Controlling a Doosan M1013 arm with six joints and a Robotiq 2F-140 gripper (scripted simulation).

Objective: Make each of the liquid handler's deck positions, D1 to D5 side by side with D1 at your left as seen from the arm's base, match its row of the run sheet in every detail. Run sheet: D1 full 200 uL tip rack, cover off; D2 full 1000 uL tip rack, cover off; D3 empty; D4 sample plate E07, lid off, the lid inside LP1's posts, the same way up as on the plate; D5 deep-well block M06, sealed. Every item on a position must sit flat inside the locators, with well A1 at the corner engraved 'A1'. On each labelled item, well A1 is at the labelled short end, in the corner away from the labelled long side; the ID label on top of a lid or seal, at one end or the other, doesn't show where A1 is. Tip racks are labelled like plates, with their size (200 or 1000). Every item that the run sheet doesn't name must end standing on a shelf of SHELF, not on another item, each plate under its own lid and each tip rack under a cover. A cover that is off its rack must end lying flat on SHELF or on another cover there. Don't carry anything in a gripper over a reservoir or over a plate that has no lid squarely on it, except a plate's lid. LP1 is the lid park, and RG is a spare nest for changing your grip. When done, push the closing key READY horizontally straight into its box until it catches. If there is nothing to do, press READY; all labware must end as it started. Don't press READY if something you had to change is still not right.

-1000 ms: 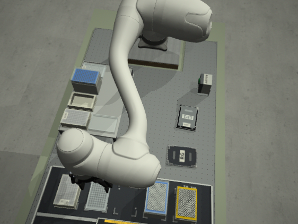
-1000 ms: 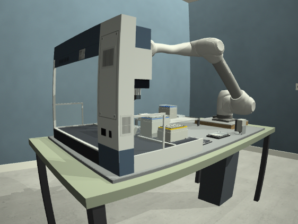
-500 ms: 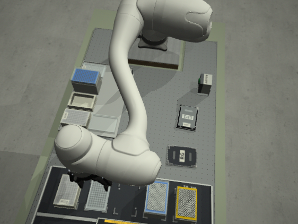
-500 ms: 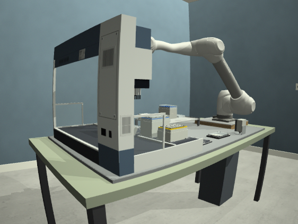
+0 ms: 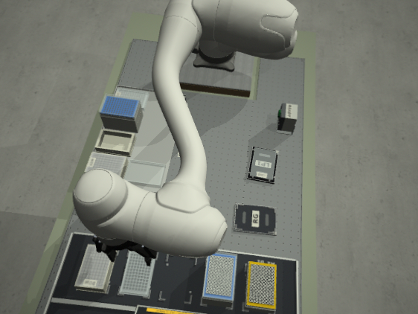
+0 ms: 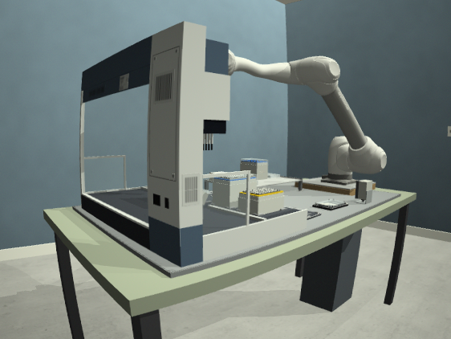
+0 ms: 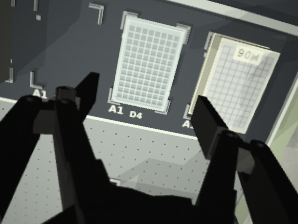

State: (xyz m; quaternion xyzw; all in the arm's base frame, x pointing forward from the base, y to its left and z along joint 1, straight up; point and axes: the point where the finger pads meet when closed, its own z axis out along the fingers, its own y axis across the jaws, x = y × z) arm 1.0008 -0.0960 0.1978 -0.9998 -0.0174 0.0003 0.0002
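Observation:
My gripper (image 5: 124, 251) (image 7: 146, 98) is open and empty. It hangs above the deck's front edge, between D4 and D5. A clear well plate (image 5: 136, 273) (image 7: 150, 60) sits in D4's locators. The deep-well block M06 (image 5: 94, 271) (image 7: 235, 85) sits in D5 under a whitish seal, with its label at the far end. D3 (image 5: 178, 277) is bare. A blue-rimmed tip rack (image 5: 219, 277) (image 6: 230, 189) and a yellow-rimmed tip rack (image 5: 261, 284) (image 6: 261, 199) stand uncovered at the right of the deck. LP1 (image 5: 262, 164) appears to hold a clear lid. The handler's frame hides the gripper in the exterior view.
SHELF (image 5: 152, 123) at the left holds a blue-topped rack (image 5: 120, 111), a cream open box (image 5: 114, 143), a plate (image 5: 108, 164) and clear covers (image 5: 145, 172). RG (image 5: 255, 219) and the READY box (image 5: 287, 116) (image 6: 364, 190) are at the right. The handler's gantry (image 6: 176, 120) stands over the deck.

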